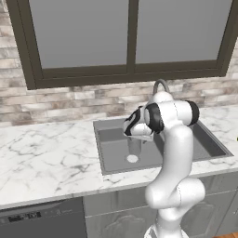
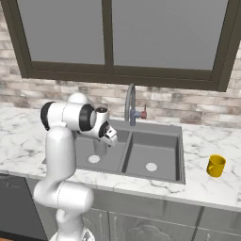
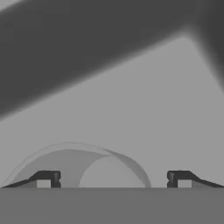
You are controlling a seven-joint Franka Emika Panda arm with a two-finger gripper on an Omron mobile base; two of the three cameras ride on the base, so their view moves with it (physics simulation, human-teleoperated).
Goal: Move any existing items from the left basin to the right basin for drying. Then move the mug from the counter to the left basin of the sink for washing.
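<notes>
Gripper (image 3: 113, 178) hangs low over the left basin (image 1: 111, 155), fingertips (image 3: 48, 178) spread wide, gripping nothing. The tumbler (image 3: 78, 164) sits directly below the hand, off towards one fingertip; the other fingertip is well clear, so the jaws do not yet straddle it. In the left base view the tumbler (image 1: 134, 146) stands upright just under the hand, near the pale drain (image 1: 132, 159). Wide spread probably chosen to clear the rim on descent. Right basin (image 2: 153, 157) holds only its drain. The mug (image 2: 216, 165) waits on the counter (image 2: 207, 186), well beyond the sink (image 2: 180, 155), untouched
</notes>
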